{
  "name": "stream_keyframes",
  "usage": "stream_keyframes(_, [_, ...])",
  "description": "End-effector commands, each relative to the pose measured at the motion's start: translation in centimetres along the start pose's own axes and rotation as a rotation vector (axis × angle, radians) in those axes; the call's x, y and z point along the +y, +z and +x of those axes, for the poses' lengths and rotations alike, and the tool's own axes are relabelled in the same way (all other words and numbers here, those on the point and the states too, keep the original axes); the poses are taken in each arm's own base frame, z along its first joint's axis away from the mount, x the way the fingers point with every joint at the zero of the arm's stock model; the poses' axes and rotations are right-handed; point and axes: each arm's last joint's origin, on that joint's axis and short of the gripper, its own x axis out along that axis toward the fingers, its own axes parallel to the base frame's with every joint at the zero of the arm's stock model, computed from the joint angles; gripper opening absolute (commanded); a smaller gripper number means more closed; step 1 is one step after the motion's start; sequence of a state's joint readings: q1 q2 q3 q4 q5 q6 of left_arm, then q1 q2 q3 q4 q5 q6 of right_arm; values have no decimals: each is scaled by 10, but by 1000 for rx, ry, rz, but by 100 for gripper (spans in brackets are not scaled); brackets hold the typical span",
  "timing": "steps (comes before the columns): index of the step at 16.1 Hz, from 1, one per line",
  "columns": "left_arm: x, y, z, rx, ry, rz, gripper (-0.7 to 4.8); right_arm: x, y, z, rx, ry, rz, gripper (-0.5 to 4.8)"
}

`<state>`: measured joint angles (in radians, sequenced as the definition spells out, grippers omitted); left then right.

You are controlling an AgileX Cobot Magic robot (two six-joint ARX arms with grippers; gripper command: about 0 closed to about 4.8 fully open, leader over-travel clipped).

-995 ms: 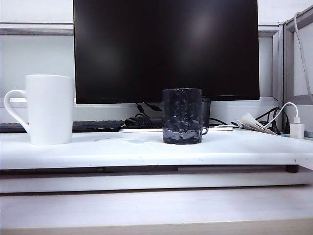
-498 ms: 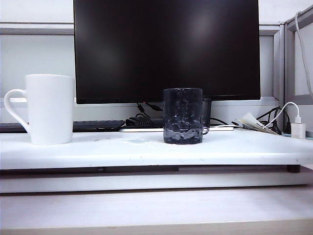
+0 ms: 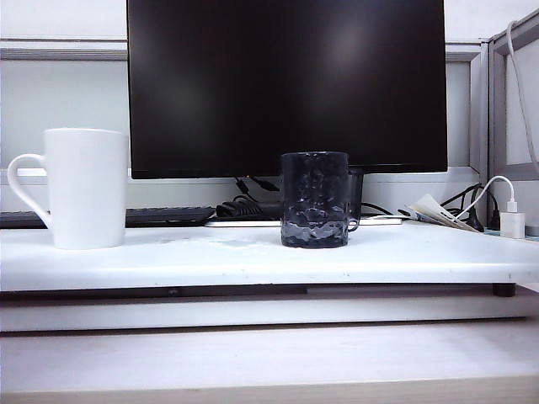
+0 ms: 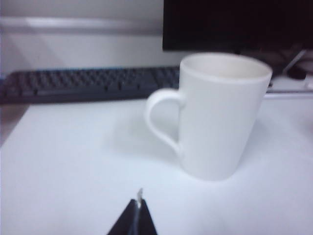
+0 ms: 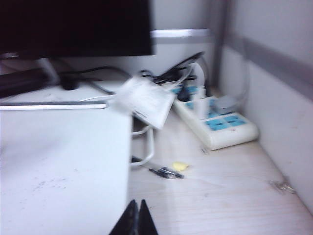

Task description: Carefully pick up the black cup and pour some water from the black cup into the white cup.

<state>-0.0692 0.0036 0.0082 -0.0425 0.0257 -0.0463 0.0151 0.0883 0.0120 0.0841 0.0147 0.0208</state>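
The black cup [image 3: 315, 199], dark dimpled glass with its thin handle to the right, stands upright at the middle of the white raised board [image 3: 253, 263]. Pale glints of water [image 3: 313, 229] show low inside it. The white cup [image 3: 84, 188] stands upright at the board's left end, handle pointing left. It also fills the left wrist view [image 4: 221, 115], a short way beyond my left gripper [image 4: 139, 206], which is shut and empty. My right gripper [image 5: 138, 207] is shut and empty above the board's right edge, with neither cup in its view. No arm appears in the exterior view.
A large dark monitor [image 3: 286, 84] stands behind the board, with a black keyboard [image 4: 88, 83] and cables at its foot. Right of the board lie a folded paper [image 5: 145, 102], a white power strip [image 5: 220, 122], a charger [image 3: 511, 220] and a partition wall [image 5: 274, 83].
None in the exterior view: both cups stay where they stood and no arm enters it.
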Motion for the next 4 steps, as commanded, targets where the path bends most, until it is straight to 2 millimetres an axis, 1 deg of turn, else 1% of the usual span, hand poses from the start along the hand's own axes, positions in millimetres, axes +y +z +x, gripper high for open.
stream_keyframes(1, [0,0,0,5,1,-7,-5,0,-1,0,0,18,32,0])
stream_keyframes(4, [0,0,0,5,1,-7,-5,0,-1,0,4,18,31,0])
